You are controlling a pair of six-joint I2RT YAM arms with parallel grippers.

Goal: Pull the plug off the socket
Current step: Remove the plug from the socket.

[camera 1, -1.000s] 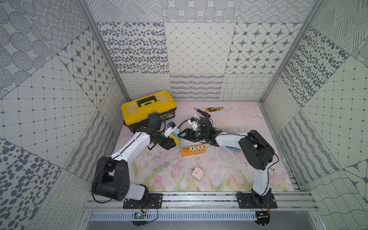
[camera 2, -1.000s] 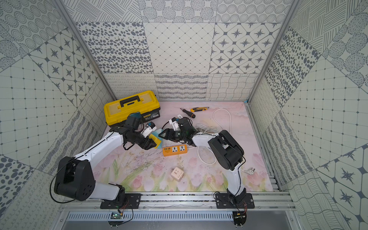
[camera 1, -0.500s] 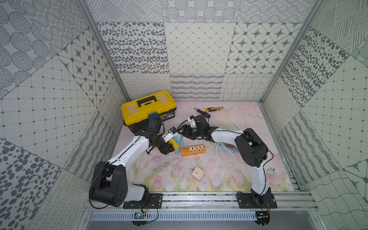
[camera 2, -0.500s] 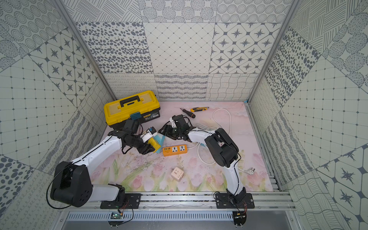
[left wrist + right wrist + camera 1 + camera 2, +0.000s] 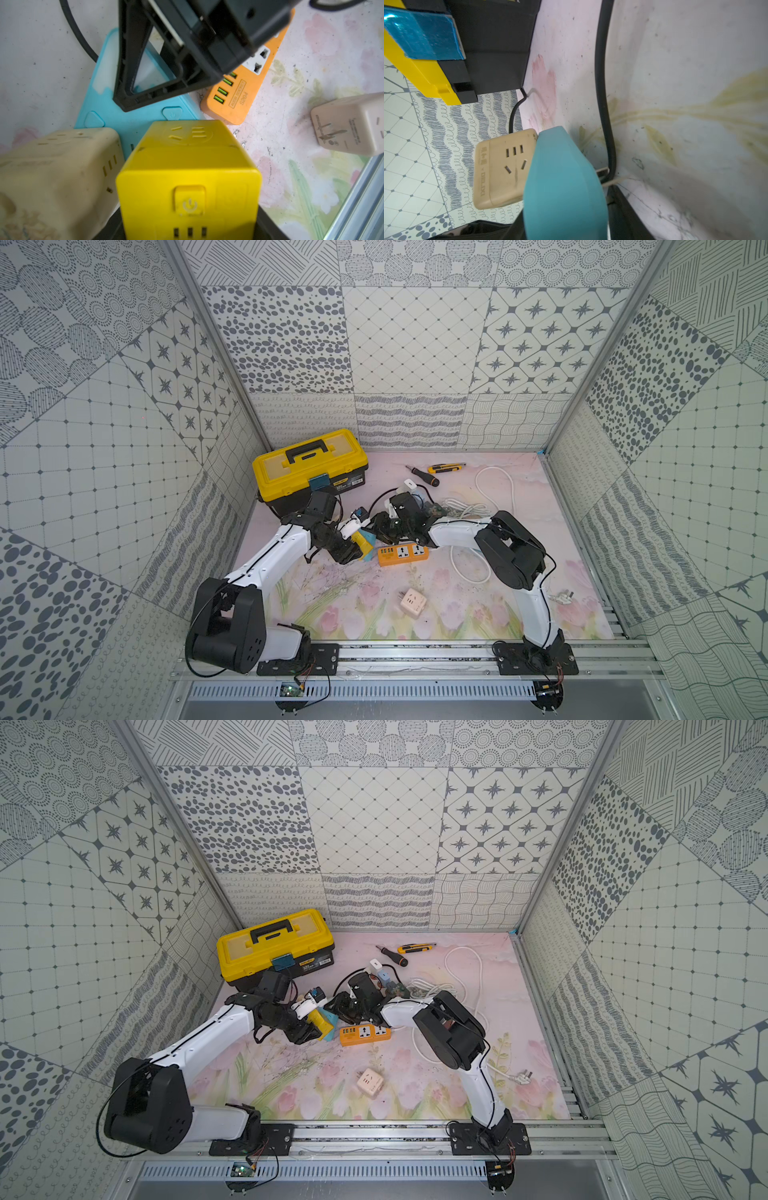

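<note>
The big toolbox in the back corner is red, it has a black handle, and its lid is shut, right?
Not quite. The toolbox is yellow, not red, as both top views show. The rest is right: it sits in the back corner, it has a black handle, and its lid is shut.

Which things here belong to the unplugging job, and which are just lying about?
Job: yellow cube, blue strip.
Lying about: toolbox, screwdriver, knife, orange strip, white cable, loose beige adapter.
</note>
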